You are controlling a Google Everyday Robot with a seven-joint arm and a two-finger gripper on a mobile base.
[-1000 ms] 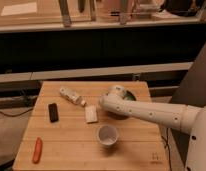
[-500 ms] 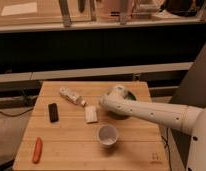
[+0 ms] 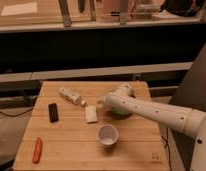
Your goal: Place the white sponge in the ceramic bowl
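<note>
**Sponge not yet picked up, arm parked over the bowl**

Little has shifted over the last second. The white sponge [image 3: 91,114] lies flat on the wooden counter [image 3: 71,145] in the same place as before, left of the arm's end and apart from it. The gripper [image 3: 102,103] has hardly moved. It hangs at the tip of the white arm, just right of the sponge and above the left edge of the ceramic bowl [image 3: 119,113]. Whether the gripper is spread or closed cannot be told from this view, and nothing can be seen held in it. The wrist covers most of the green bowl, so only a sliver of its rim shows below the arm.

For the task, this most likely means the pick has not begun. The sponge is outside the bowl and has to be grasped first. The carry to the bowl would then be short.

Also on the counter are a white bottle [image 3: 71,95] lying on its side, a black slab [image 3: 53,112], a white cup [image 3: 107,135] and an orange-red carrot-like piece [image 3: 37,150].

No brand or label can be read. A small dark mark [image 3: 155,156] near the counter's front right corner is too small to make out.
</note>
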